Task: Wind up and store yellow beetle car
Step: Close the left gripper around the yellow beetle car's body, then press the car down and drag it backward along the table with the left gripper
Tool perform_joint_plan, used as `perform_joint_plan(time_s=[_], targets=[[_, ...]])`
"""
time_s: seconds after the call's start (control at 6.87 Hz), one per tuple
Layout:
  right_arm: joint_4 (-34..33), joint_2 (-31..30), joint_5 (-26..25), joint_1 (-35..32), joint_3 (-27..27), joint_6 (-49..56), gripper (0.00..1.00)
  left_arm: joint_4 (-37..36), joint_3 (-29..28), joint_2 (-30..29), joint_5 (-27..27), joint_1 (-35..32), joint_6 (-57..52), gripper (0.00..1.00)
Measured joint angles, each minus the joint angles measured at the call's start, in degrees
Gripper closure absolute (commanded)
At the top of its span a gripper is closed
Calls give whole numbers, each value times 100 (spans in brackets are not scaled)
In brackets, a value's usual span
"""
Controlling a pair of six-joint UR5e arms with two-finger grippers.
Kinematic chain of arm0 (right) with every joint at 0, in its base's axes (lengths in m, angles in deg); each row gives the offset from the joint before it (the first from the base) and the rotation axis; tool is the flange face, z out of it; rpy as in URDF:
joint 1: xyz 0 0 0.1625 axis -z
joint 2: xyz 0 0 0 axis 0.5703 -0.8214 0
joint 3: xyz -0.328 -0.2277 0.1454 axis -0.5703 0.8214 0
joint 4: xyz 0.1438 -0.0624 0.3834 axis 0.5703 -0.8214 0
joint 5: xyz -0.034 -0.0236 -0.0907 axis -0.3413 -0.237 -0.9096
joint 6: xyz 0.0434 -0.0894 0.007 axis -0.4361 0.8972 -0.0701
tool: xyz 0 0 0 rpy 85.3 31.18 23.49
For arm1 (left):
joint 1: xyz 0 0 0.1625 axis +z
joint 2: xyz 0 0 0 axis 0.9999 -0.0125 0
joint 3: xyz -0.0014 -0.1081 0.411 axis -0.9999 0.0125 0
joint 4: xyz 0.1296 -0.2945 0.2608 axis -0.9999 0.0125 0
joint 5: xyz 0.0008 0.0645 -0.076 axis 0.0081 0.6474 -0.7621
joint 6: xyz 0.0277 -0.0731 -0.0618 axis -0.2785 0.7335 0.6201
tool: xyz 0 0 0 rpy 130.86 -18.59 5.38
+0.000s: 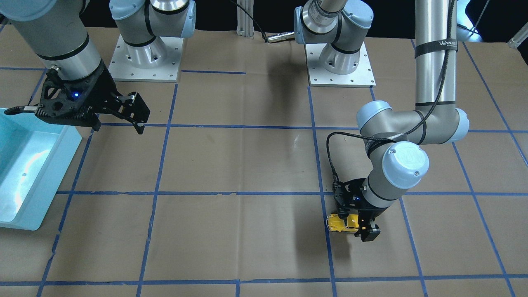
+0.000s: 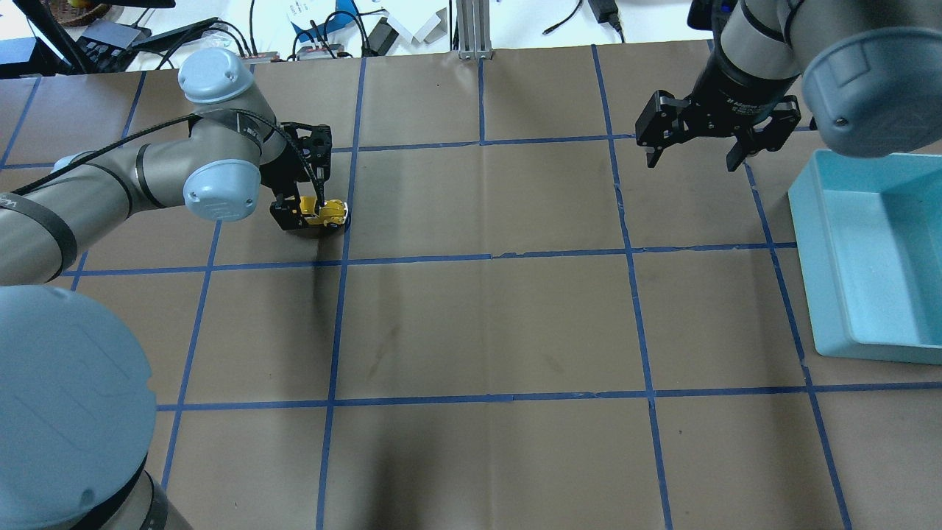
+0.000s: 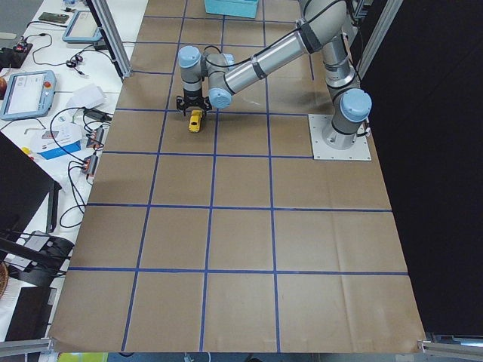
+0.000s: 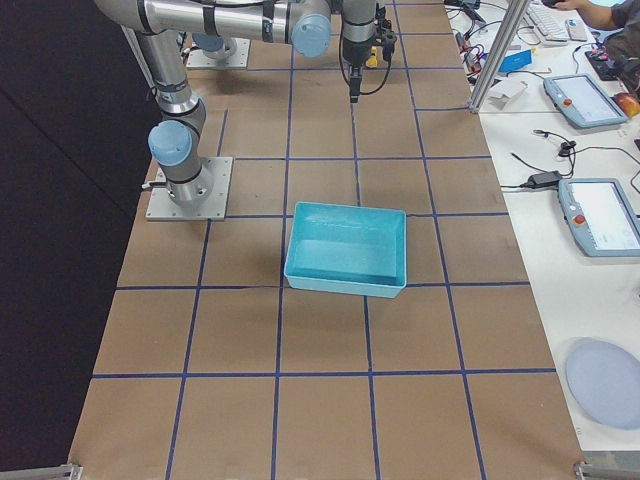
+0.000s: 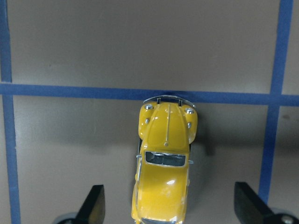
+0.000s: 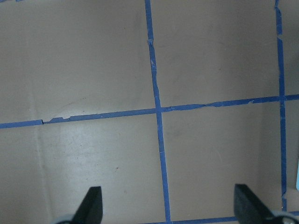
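left gripper point(image 5: 169, 207) wide open, fingers above yellow car point(image 5: 166, 163), not touching | right gripper point(image 2: 692, 163) open, empty, just left of blue bin point(image 2: 828, 243)

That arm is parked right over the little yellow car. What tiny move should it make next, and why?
Probably lower the left gripper around the yellow beetle car. Its fingers stand open above the car, not touching it, so a grip seems due before any winding.
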Motion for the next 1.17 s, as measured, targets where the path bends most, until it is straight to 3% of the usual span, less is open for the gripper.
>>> perform_joint_plan(time_s=[0.44,0.87,1.17], targets=[[8,1,6,0,0,0,0,-88,-27,-81,-2,13,-7,10],[11,1,9,0,0,0,0,-92,-28,-92,4,14,-5,35],[9,1,5,0,0,0,0,-90,-20,-86,28,14,-5,90]])
